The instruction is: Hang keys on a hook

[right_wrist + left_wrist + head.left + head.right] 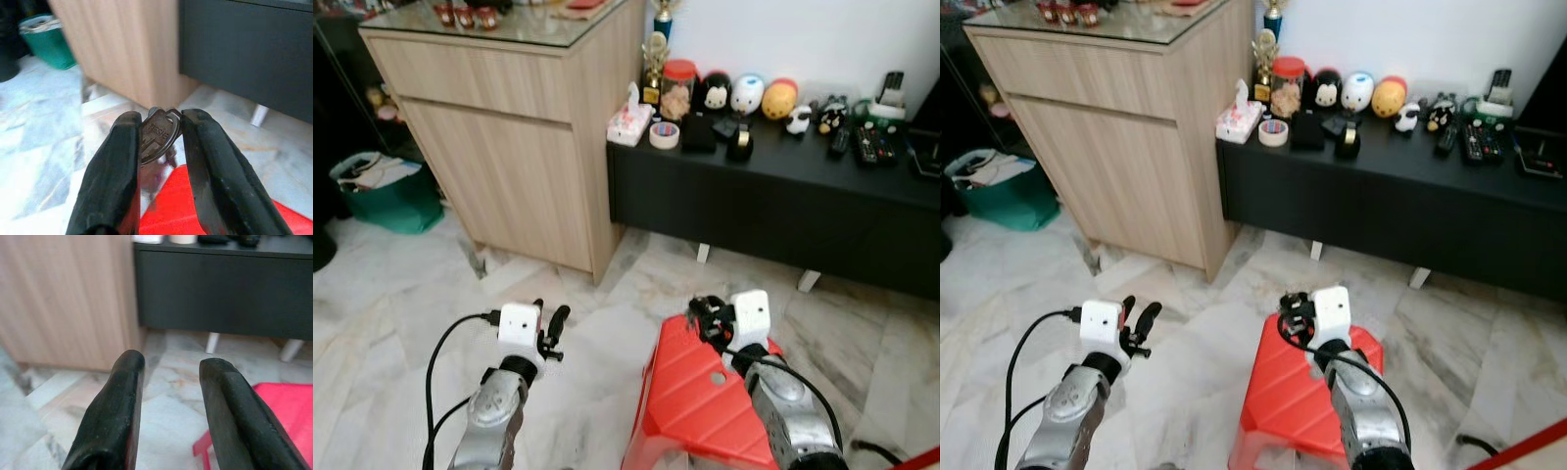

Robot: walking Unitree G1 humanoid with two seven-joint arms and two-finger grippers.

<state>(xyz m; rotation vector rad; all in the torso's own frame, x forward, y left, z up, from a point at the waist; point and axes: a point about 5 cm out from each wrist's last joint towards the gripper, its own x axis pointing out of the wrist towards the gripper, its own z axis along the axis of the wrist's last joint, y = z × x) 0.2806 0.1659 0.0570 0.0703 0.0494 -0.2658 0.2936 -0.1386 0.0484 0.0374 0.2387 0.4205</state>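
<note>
Currently the right tool (159, 137) is clamped on the keys (157, 136), held above a red stool (695, 401). Left tool (168, 406) stands parted, empty. Keys judged light, rigid, slippery metal; best pinched across the flat head, leaving the ring free.

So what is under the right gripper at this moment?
The right gripper, shut on a key, is above a red plastic stool standing on the marble floor. The floor beneath the stool is covered by its seat, so nothing there can be made out.
</note>
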